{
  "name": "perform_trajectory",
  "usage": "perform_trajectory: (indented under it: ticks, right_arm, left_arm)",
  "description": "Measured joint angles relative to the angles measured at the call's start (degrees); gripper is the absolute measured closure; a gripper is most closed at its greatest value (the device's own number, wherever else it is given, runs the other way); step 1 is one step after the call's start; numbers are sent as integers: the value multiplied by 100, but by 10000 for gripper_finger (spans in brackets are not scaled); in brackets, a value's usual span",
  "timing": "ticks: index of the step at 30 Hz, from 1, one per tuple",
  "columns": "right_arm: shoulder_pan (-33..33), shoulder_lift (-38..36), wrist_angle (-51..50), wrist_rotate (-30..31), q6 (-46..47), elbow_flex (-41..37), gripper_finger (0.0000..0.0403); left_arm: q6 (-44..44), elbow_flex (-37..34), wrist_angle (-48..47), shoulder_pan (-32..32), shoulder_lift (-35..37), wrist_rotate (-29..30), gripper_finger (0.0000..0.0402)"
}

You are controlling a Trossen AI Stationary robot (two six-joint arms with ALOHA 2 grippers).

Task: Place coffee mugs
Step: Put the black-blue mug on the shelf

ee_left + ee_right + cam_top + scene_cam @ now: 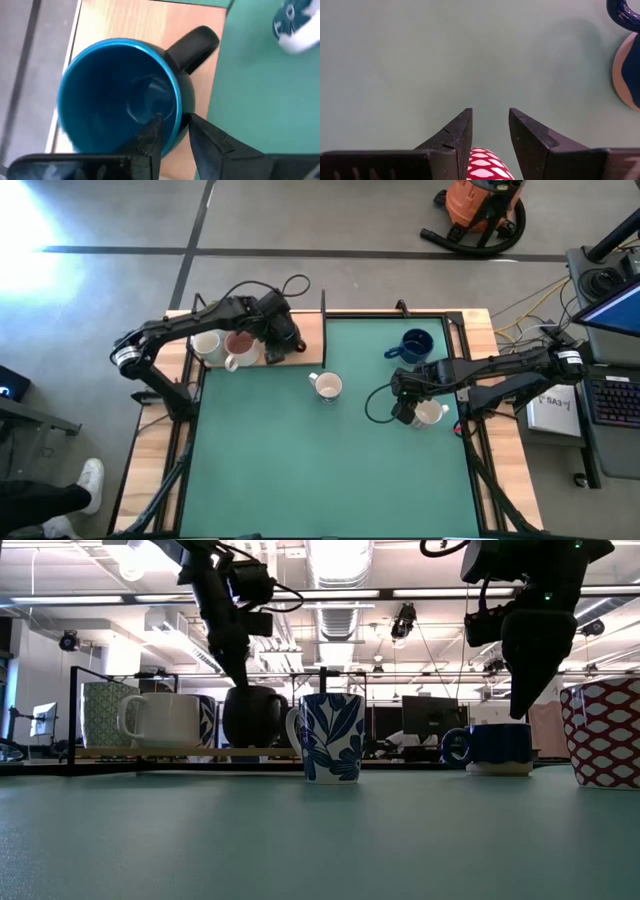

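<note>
1. Here, the left gripper (172, 135) is slightly open around the rim of a dark, glossy ceramic mug with a blue inside (117, 95), one finger inside and one outside, on the wooden board (305, 340) at the far left.
2. Two pale mugs (207, 345) sit just beside it there.
3. The right gripper (490, 132) hovers, fingers apart, over a red-and-white lattice-patterned mug (603, 732) at the right.
4. Mugs look rigid, smooth, breakable; a rim pinch could slip, so lower gently.
</note>
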State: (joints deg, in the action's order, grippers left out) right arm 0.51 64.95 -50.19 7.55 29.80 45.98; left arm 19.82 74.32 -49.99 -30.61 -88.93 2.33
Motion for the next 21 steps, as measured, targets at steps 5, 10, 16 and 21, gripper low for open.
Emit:
perform_trajectory:
  ticks: [5, 10, 16, 21]
  right_arm:
    - [0, 0, 4, 1, 0, 0, 284]
    - [0, 0, 13, 1, 0, 0, 284]
    - [0, 0, 17, 0, 0, 0, 284]
    - [0, 0, 19, 1, 0, 0, 284]
  left_arm:
    - [959, 0, -116, -4, 99, 23, 322]
    - [1856, -2, -116, -32, 105, 32, 322]
    - [2387, -2, -114, -98, 105, 19, 322]
    - [2406, -4, -112, -129, 93, 4, 322]
